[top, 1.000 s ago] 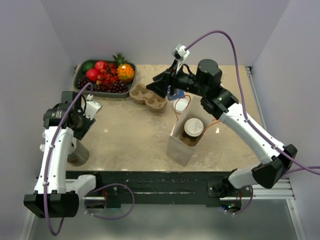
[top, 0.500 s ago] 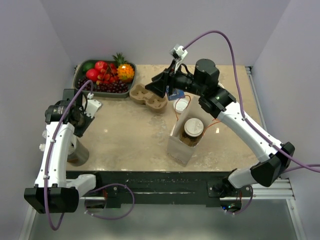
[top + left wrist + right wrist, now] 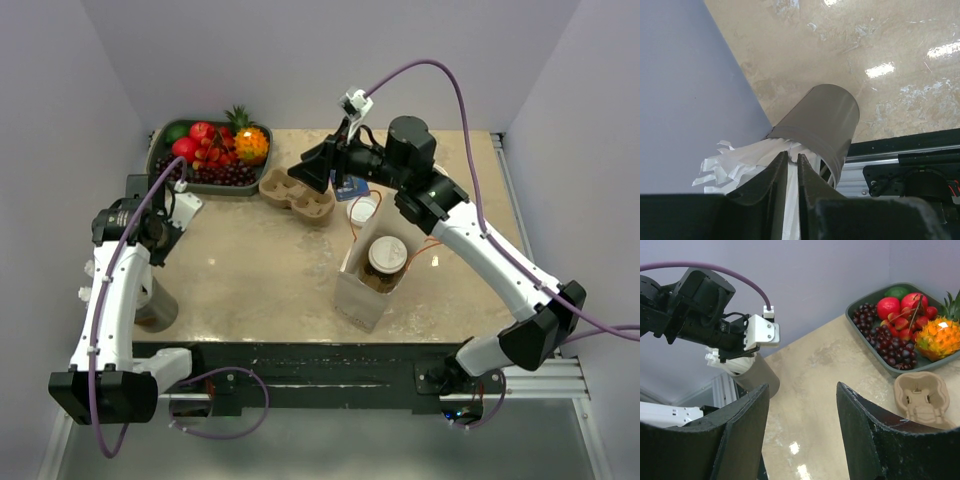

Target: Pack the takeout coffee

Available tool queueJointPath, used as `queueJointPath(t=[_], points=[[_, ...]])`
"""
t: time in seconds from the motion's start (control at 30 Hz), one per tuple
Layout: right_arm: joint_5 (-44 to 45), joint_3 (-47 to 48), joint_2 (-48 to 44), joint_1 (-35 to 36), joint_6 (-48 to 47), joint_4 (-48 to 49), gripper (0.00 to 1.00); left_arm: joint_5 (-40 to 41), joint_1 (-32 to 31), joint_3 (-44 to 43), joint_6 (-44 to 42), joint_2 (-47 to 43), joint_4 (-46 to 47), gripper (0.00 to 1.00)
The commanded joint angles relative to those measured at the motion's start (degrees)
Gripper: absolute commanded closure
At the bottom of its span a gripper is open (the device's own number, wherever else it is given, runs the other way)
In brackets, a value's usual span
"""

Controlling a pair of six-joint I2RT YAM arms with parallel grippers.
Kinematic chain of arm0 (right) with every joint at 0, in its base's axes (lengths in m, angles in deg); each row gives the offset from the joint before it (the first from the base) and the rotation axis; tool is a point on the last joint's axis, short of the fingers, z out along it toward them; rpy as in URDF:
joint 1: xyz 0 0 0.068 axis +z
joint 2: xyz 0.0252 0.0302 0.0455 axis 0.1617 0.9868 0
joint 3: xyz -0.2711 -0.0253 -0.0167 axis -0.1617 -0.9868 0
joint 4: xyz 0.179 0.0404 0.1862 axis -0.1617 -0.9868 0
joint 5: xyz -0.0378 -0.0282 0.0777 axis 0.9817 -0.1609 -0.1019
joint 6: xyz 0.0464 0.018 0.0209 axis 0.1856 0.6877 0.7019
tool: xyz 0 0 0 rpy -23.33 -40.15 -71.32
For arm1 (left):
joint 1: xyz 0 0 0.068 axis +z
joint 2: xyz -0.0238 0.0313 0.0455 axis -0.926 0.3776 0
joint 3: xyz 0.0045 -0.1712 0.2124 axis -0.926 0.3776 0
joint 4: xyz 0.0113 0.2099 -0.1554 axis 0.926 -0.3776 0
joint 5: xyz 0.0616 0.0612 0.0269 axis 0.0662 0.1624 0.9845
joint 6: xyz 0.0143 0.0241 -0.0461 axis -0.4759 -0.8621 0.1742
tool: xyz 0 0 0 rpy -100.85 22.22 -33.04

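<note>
Pinching white paper-wrapped straws with left jaws, grey cylindrical holder [image 3: 825, 120]

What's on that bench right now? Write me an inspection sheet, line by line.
Surface: beige table, glossy, with light glare.
Job's things: brown cup with a pale rim stands inside the open paper bag; round white lid just beyond the bag.
Clutter: pulp cup carrier; fruit tray; grey tube stuffed with white paper-wrapped straws at the table's left edge.
Grippers: left gripper jaws nearly together on one of the wrapped straws; right gripper open, empty, above the table near the carrier.
Cables: a purple cable runs along each arm.
Surroundings: lilac walls; black frame at the near edge.
</note>
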Motion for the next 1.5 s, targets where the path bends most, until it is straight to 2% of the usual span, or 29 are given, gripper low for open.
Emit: queueJointPath(t=[0.0,0.13,0.33,0.47,0.6,0.73,0.83,0.93,0.97,1.03,1.07,1.1,1.13,1.17,1.2,1.27,1.3,1.33,1.37,1.4,1.47], points=[[-1.2,2.8,0.0,-0.3,0.6,2.8,0.4,0.1,0.3,0.5,-0.8,-0.6,1.7,0.85],[-1.2,3.2,0.0,-0.4,0.6,2.8,0.4,-1.3,0.4,0.2,-1.5,-1.1,0.9,1.0],[-1.1,4.3,0.4,-0.4,0.5,2.4,0.4,-7.8,0.4,-7.5,-2.3,-2.1,-1.2,1.0],[-1.3,6.2,1.0,-0.4,-0.2,1.7,0.4,-11.1,0.4,-17.3,-1.5,-1.0,-3.6,1.0],[-1.6,8.2,1.8,-0.4,-1.0,0.3,0.4,-11.1,0.4,-23.0,-1.0,-0.2,-4.0,1.0],[-1.9,11.1,3.5,-0.4,-2.1,-1.0,0.39,-12.2,0.4,-32.4,0.2,0.9,-4.0,1.0],[-0.7,14.4,4.6,-0.4,-3.7,-3.0,0.39,-17.8,0.4,-41.6,1.0,2.9,-4.0,1.0],[3.0,19.1,6.7,-1.7,-3.5,-6.4,0.38,-28.3,0.4,-49.7,0.8,5.1,-3.9,1.0],[4.4,22.4,8.0,-2.4,-3.1,-7.8,0.38,-35.2,0.4,-51.0,0.7,5.8,-3.6,1.0],[10.8,25.8,9.5,-4.5,-2.7,-12.9,0.37,-41.9,0.4,-51.2,1.8,5.4,0.0,1.0],[13.6,28.2,9.8,-5.0,-2.9,-14.4,0.36,-48.3,0.4,-50.5,2.8,4.4,2.2,1.0],[16.1,29.3,10.5,-6.2,-5.1,-16.6,0.28,-51.4,0.4,-49.5,5.8,4.0,7.5,1.0],[22.2,30.0,10.7,-6.4,-7.3,-17.6,0.24,-54.4,0.4,-47.2,8.0,3.5,10.9,1.0],[26.0,30.9,10.7,-6.9,-9.6,-18.2,0.18,-60.4,0.4,-46.0,10.4,2.8,14.5,1.0],[28.6,31.4,10.8,-7.8,-12.7,-19.6,0.08,-63.3,0.4,-44.8,16.5,2.4,22.9,1.0],[34.7,33.3,11.3,-9.9,-16.1,-22.8,0.07,-69.5,0.4,-40.3,25.2,1.9,34.0,1.0],[37.6,34.0,12.1,-11.5,-17.7,-24.3,0.04,-71.0,0.3,-38.8,35.0,2.0,45.7,1.0],[38.8,34.7,12.6,-12.9,-17.7,-26.1,0.04,-72.4,0.3,-36.4,39.6,2.2,51.4,1.0],[38.8,36.6,13.1,-16.3,-17.7,-30.4,0.04,-74.9,0.4,-35.6,43.8,3.3,61.4,1.0],[38.7,36.9,13.0,-18.1,-16.8,-31.9,0.04,-75.7,0.0,-35.2,50.4,4.2,65.2,1.0],[36.7,32.8,10.7,-23.1,-15.8,-32.8,0.04,-75.5,-3.5,-36.6,52.1,7.6,67.9,1.0]])
